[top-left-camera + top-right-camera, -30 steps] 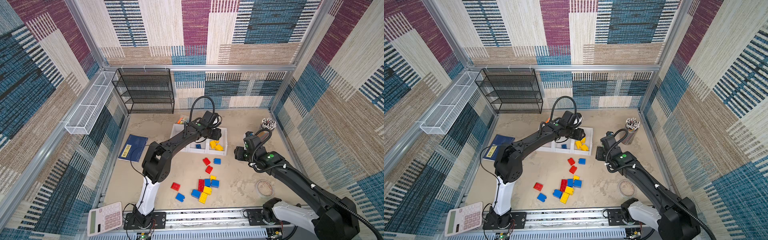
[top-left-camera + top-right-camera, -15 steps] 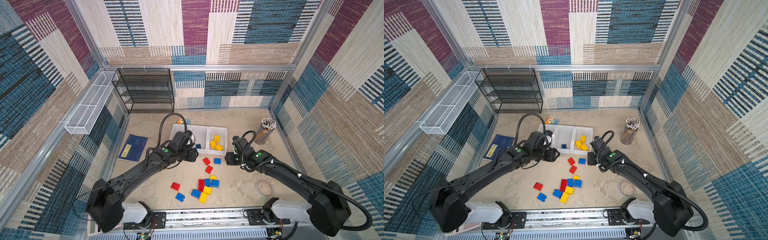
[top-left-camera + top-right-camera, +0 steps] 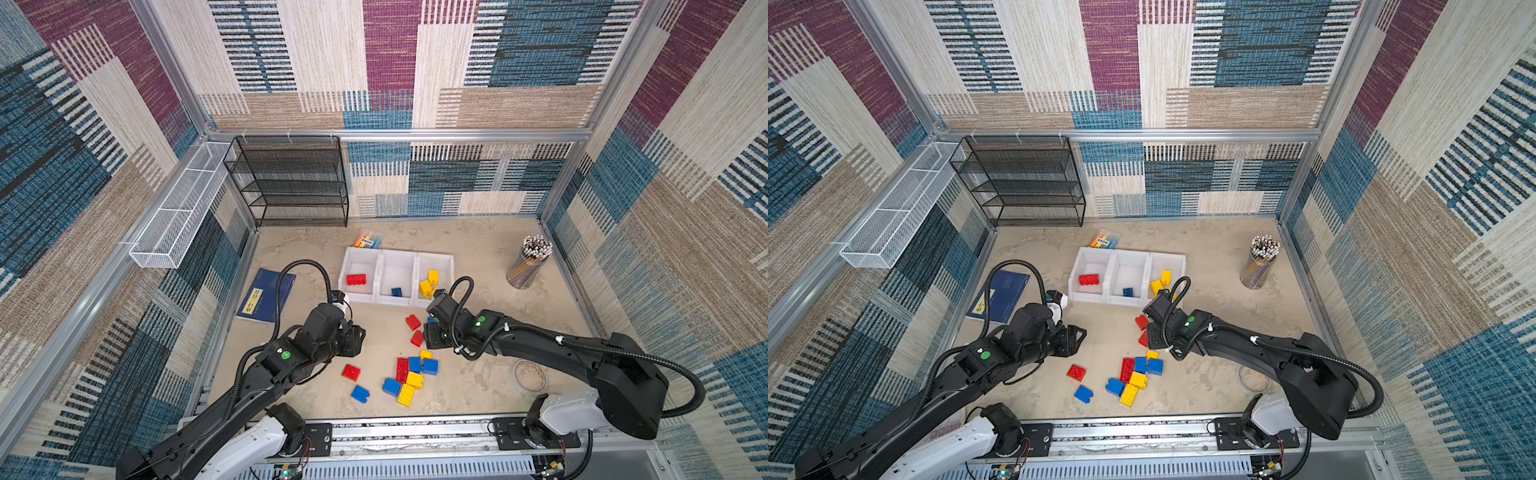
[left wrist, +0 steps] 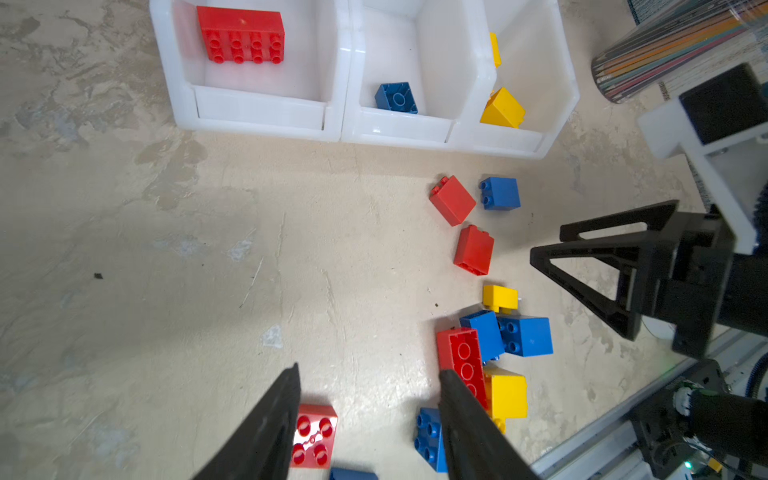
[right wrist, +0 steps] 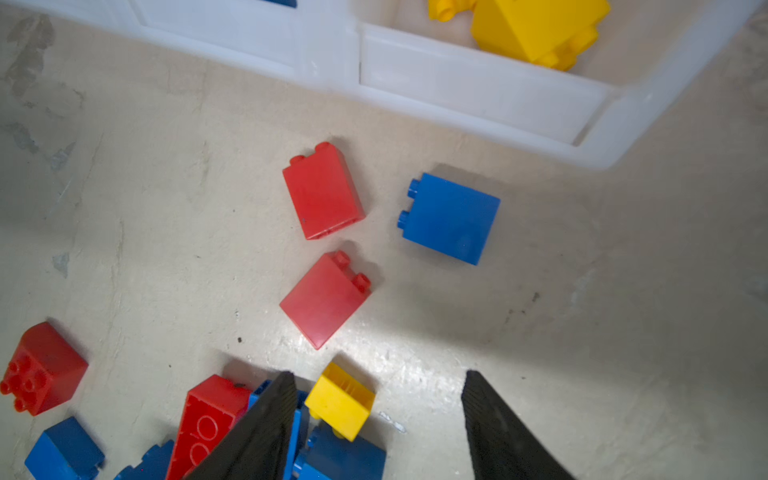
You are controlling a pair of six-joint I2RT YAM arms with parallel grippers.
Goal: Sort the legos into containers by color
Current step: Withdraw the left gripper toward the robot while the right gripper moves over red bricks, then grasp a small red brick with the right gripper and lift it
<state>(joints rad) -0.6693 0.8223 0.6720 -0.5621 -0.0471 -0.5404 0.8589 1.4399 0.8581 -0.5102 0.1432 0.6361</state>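
A: Left gripper (image 4: 370,370), state?
B: Jaws spread, bare table between them, nothing held. It hangs over the table, with a square red brick (image 4: 313,434) lying just beside one finger.

A: Right gripper (image 5: 378,374)?
B: Also spread and empty. A small yellow brick (image 5: 338,401) sits on the table close to one finger, at the edge of the mixed heap (image 3: 409,370) of red, blue and yellow legos.

A: Further out?
B: Two red bricks (image 5: 322,195) and a blue brick (image 5: 451,218) lie on their sides between that gripper and the containers (image 3: 379,266).

A: Contents?
B: In both top views, the left bin holds a long red brick (image 4: 241,35), the middle bin one blue block (image 4: 397,97), and the right bin yellow blocks (image 4: 503,109).
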